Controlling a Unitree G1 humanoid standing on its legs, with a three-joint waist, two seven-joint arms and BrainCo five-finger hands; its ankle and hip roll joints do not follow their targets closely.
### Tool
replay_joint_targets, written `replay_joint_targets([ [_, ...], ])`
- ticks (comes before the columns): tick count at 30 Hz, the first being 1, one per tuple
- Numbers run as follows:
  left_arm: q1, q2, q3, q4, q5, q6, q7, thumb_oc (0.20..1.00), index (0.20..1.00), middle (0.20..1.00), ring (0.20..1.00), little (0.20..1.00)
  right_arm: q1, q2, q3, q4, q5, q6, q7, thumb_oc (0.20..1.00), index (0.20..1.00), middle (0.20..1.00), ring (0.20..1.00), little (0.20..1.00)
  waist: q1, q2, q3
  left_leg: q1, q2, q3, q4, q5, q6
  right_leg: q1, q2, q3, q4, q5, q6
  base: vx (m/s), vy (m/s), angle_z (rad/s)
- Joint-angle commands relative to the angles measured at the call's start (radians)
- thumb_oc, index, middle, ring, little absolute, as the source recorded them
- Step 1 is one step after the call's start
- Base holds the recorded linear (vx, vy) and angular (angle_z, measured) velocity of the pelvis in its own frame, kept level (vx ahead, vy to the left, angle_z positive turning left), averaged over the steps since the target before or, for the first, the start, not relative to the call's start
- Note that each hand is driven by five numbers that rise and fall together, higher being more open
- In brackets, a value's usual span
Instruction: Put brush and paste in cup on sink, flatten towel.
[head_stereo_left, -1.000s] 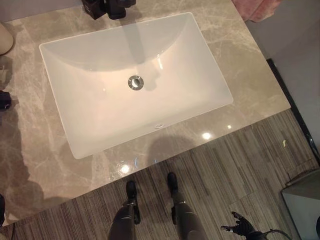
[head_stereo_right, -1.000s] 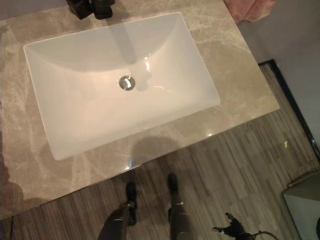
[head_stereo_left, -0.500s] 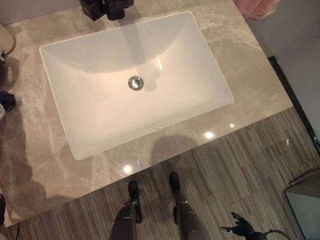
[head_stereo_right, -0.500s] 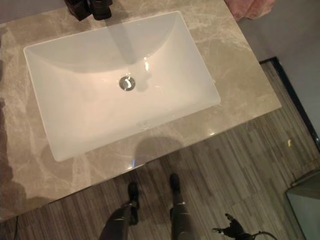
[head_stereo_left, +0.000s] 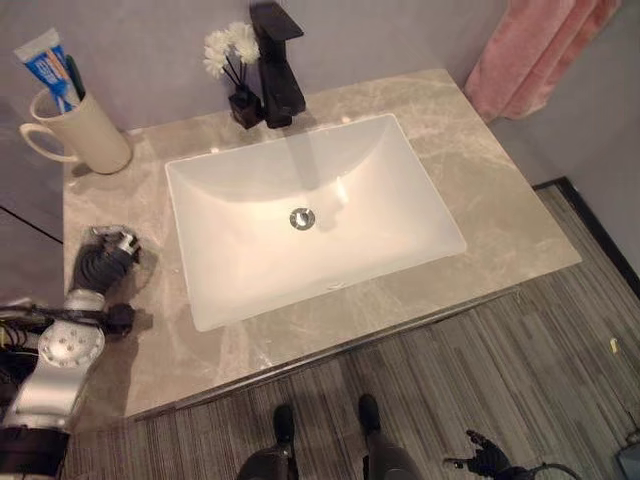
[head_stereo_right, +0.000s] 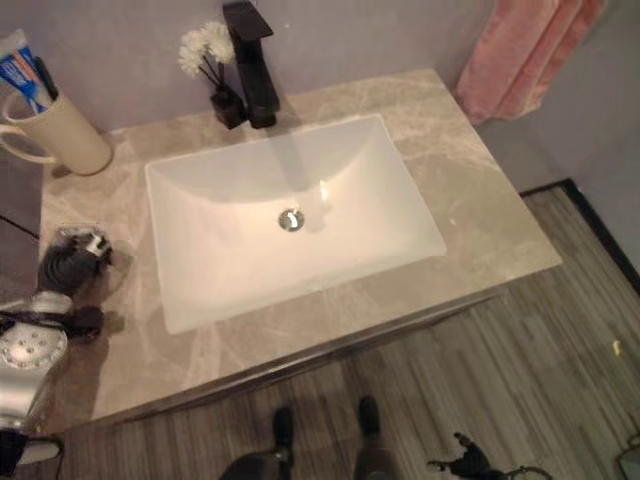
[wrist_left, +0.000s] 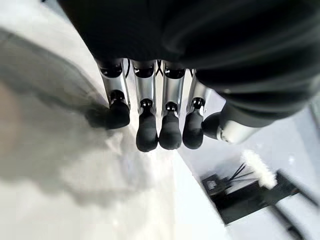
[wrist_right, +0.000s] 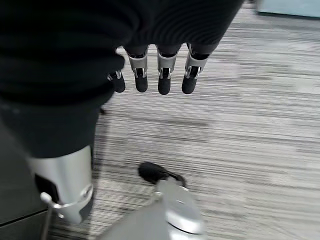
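Observation:
A cream cup (head_stereo_left: 85, 140) stands at the counter's far left corner. A toothpaste tube (head_stereo_left: 45, 62) and a dark brush (head_stereo_left: 74, 78) stick up out of it. The pink towel (head_stereo_left: 540, 50) hangs in folds against the wall past the counter's right end. My left hand (head_stereo_left: 98, 262) hovers over the counter's left part, in front of the cup, closed with curled fingers (wrist_left: 148, 131) and nothing in it. My right hand (head_stereo_left: 487, 457) hangs low over the floor, its fingers (wrist_right: 165, 75) relaxed and empty.
A white sink basin (head_stereo_left: 380, 210) is set in the middle of the marble counter (head_stereo_left: 500, 215). A black tap (head_stereo_left: 280, 70) and a small black vase of white flowers (head_stereo_left: 228, 45) stand behind it. Striped flooring lies in front.
The camera has tilted up and away: the cup, tap, flowers and towel have come into view. My left arm now shows over the counter's left part. The right hand stays low.

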Motion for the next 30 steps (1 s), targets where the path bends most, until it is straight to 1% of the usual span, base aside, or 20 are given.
replay_joint_targets([
  [1, -0.003, -0.026, 0.055, -0.064, -0.094, -0.069, -0.029, 0.2, 0.2, 0.2, 0.2, 0.2, -0.024, 0.011, -0.019, 0.05, -0.026, -0.004, -0.015, 1.0, 1.0, 1.0, 1.0, 1.0, -0.014, -0.014, -0.035, 0.01, -0.055, -0.076, 0.033, -0.057, 0.033, 0.036, -0.01, 0.036, 0.136, -0.014, 0.054, -0.03, 0.082, 0.16],
  [3, 0.044, -0.072, 0.069, -0.115, -0.147, -0.075, -0.06, 0.2, 0.2, 0.2, 0.2, 0.2, -0.03, 0.02, -0.027, 0.056, -0.03, -0.004, -0.02, 1.0, 1.0, 1.0, 1.0, 1.0, -0.016, -0.013, -0.042, 0.038, -0.063, -0.089, 0.011, -0.056, 0.043, 0.022, -0.009, 0.05, 0.204, 0.013, 0.062, -0.04, 0.093, 0.13],
  [6, 0.066, -0.085, 0.076, -0.147, -0.156, -0.078, -0.076, 0.2, 0.2, 0.2, 0.2, 0.2, -0.026, 0.023, -0.038, 0.052, -0.023, -0.006, -0.021, 1.0, 1.0, 1.0, 1.0, 1.0, -0.021, -0.01, -0.043, 0.053, -0.071, -0.102, 0.007, -0.056, 0.05, 0.005, -0.005, 0.068, 0.261, 0.04, 0.066, -0.02, 0.084, 0.09],
  [7, 0.074, -0.097, 0.076, -0.16, -0.166, -0.079, -0.083, 0.238, 0.238, 0.238, 0.238, 0.238, -0.022, 0.025, -0.045, 0.049, -0.022, -0.007, -0.022, 1.0, 1.0, 1.0, 1.0, 1.0, -0.025, -0.009, -0.042, 0.062, -0.076, -0.108, 0.008, -0.059, 0.055, -0.005, -0.008, 0.083, 0.297, 0.068, 0.068, 0.0, 0.068, 0.14],
  [8, 0.082, -0.113, 0.073, -0.165, -0.17, -0.078, -0.089, 0.347, 0.347, 0.347, 0.347, 0.347, -0.019, 0.03, -0.046, 0.053, -0.024, -0.007, -0.02, 1.0, 1.0, 1.0, 1.0, 1.0, -0.026, -0.007, -0.038, 0.073, -0.08, -0.111, 0.01, -0.063, 0.059, -0.015, -0.01, 0.09, 0.323, 0.087, 0.066, 0.0, 0.107, 0.13],
  [9, 0.091, -0.124, 0.069, -0.173, -0.174, -0.081, -0.096, 0.401, 0.401, 0.401, 0.401, 0.401, -0.02, 0.032, -0.045, 0.05, -0.029, -0.008, -0.021, 1.0, 1.0, 1.0, 1.0, 1.0, -0.028, -0.002, -0.031, 0.082, -0.081, -0.119, 0.014, -0.065, 0.064, -0.029, -0.002, 0.102, 0.358, 0.1, 0.064, -0.02, 0.144, 0.03],
  [10, 0.095, -0.142, 0.068, -0.171, -0.17, -0.084, -0.093, 0.545, 0.545, 0.545, 0.545, 0.545, -0.017, 0.035, -0.037, 0.054, -0.034, -0.009, -0.021, 1.0, 1.0, 1.0, 1.0, 1.0, -0.032, 0.009, -0.015, 0.095, -0.076, -0.128, 0.02, -0.063, 0.071, -0.056, 0.033, 0.11, 0.42, 0.071, 0.053, -0.02, 0.108, 0.02],
  [11, 0.095, -0.143, 0.068, -0.171, -0.169, -0.084, -0.093, 0.58, 0.58, 0.58, 0.58, 0.58, -0.017, 0.035, -0.037, 0.054, -0.034, -0.009, -0.021, 1.0, 1.0, 1.0, 1.0, 1.0, -0.032, 0.009, -0.014, 0.096, -0.076, -0.128, 0.02, -0.064, 0.071, -0.057, 0.033, 0.11, 0.425, 0.068, 0.052, -0.02, 0.108, 0.05],
  [12, 0.096, -0.156, 0.063, -0.164, -0.16, -0.084, -0.09, 0.937, 0.937, 0.937, 0.937, 0.937, -0.013, 0.037, -0.035, 0.06, -0.032, -0.01, -0.023, 1.0, 1.0, 1.0, 1.0, 1.0, -0.036, 0.015, -0.016, 0.096, -0.077, -0.135, 0.027, -0.063, 0.072, -0.058, 0.064, 0.12, 0.433, 0.033, 0.045, 0.04, 0.103, 0.23],
  [13, 0.088, -0.177, 0.047, -0.144, -0.148, -0.088, -0.08, 1.0, 1.0, 1.0, 1.0, 1.0, -0.002, 0.048, -0.029, 0.086, -0.014, -0.017, -0.027, 1.0, 1.0, 1.0, 1.0, 1.0, -0.05, 0.02, -0.031, 0.106, -0.08, -0.157, 0.02, -0.057, 0.072, -0.054, 0.152, 0.127, 0.392, -0.108, 0.008, 0.06, 0.117, 0.35],
  [14, 0.089, -0.191, 0.056, -0.137, -0.14, -0.088, -0.067, 1.0, 1.0, 1.0, 1.0, 1.0, -0.006, 0.056, -0.018, 0.098, -0.012, -0.019, -0.03, 1.0, 1.0, 1.0, 1.0, 1.0, -0.039, 0.014, -0.035, 0.109, -0.086, -0.155, 0.016, -0.05, 0.07, -0.067, 0.182, 0.066, 0.373, -0.13, -0.01, 0.06, 0.075, 0.56],
  [15, 0.09, -0.192, 0.057, -0.137, -0.14, -0.087, -0.067, 1.0, 1.0, 1.0, 1.0, 1.0, -0.006, 0.056, -0.018, 0.099, -0.011, -0.019, -0.03, 1.0, 1.0, 1.0, 1.0, 1.0, -0.041, 0.015, -0.034, 0.11, -0.086, -0.157, 0.016, -0.051, 0.07, -0.066, 0.182, 0.064, 0.374, -0.131, -0.011, 0.03, -0.006, 0.49],
  [17, 0.095, -0.207, 0.059, -0.134, -0.137, -0.086, -0.058, 1.0, 1.0, 1.0, 1.0, 1.0, -0.001, 0.064, 0.0, 0.108, -0.017, -0.023, -0.028, 1.0, 1.0, 1.0, 1.0, 1.0, -0.036, 0.005, -0.037, 0.122, -0.09, -0.157, 0.016, -0.051, 0.067, -0.061, 0.223, 0.019, 0.361, -0.151, -0.031, 0.03, -0.056, 0.3],
  [18, 0.096, -0.21, 0.068, -0.135, -0.126, -0.086, -0.051, 1.0, 1.0, 1.0, 1.0, 1.0, -0.002, 0.067, 0.01, 0.118, -0.021, -0.022, -0.029, 1.0, 1.0, 1.0, 1.0, 1.0, -0.025, -0.013, -0.041, 0.122, -0.096, -0.149, 0.023, -0.057, 0.059, -0.025, 0.219, -0.037, 0.301, -0.155, -0.042, 0.02, -0.098, 0.13],
  [23, 0.084, -0.234, 0.068, -0.138, -0.164, -0.095, -0.057, 1.0, 1.0, 1.0, 1.0, 1.0, -0.008, 0.046, 0.019, 0.135, -0.021, -0.02, -0.027, 1.0, 1.0, 1.0, 1.0, 1.0, -0.014, -0.018, -0.042, 0.105, -0.092, -0.148, 0.083, -0.074, 0.031, 0.041, 0.219, 0.0, 0.198, -0.163, -0.079, 0.03, -0.108, 0.08],
  [25, 0.064, -0.234, 0.061, -0.135, -0.162, -0.098, -0.051, 1.0, 1.0, 1.0, 1.0, 1.0, -0.004, 0.023, 0.006, 0.138, -0.012, -0.023, -0.033, 1.0, 1.0, 1.0, 1.0, 1.0, -0.016, -0.019, -0.029, 0.052, -0.11, -0.145, 0.221, -0.077, -0.001, 0.063, 0.21, 0.0, 0.161, -0.154, -0.096, 0.01, -0.107, 0.03],
  [26, 0.056, -0.231, 0.065, -0.131, -0.157, -0.101, -0.045, 1.0, 1.0, 1.0, 1.0, 1.0, -0.002, 0.012, -0.001, 0.128, -0.007, -0.023, -0.035, 1.0, 1.0, 1.0, 1.0, 1.0, -0.016, -0.02, -0.017, 0.017, -0.115, -0.142, 0.29, -0.064, -0.023, 0.077, 0.205, -0.007, 0.147, -0.152, -0.104, -0.02, -0.074, 0.16],
  [27, 0.056, -0.231, 0.065, -0.131, -0.157, -0.101, -0.045, 1.0, 1.0, 1.0, 1.0, 1.0, -0.002, 0.012, -0.001, 0.128, -0.007, -0.023, -0.035, 1.0, 1.0, 1.0, 1.0, 1.0, -0.017, -0.02, -0.017, 0.015, -0.115, -0.142, 0.291, -0.064, -0.024, 0.077, 0.205, -0.008, 0.146, -0.152, -0.104, -0.01, -0.094, 0.35],
  [28, 0.039, -0.234, 0.066, -0.118, -0.156, -0.111, -0.035, 1.0, 1.0, 1.0, 1.0, 1.0, 0.003, -0.006, -0.007, 0.131, -0.011, -0.022, -0.039, 1.0, 1.0, 1.0, 1.0, 1.0, -0.013, -0.025, 0.002, -0.055, -0.117, -0.138, 0.407, -0.018, -0.062, 0.106, 0.191, -0.012, 0.131, -0.154, -0.116, 0.0, -0.062, 0.48],
  [30, 0.022, -0.235, 0.058, -0.107, -0.152, -0.11, -0.021, 1.0, 1.0, 1.0, 1.0, 1.0, 0.008, -0.013, -0.022, 0.14, -0.007, -0.017, -0.048, 1.0, 1.0, 1.0, 1.0, 1.0, -0.018, -0.032, 0.011, -0.12, -0.064, -0.101, 0.405, 0.006, -0.064, 0.128, 0.162, -0.025, 0.113, -0.154, -0.117, 0.02, -0.014, 0.43],
])
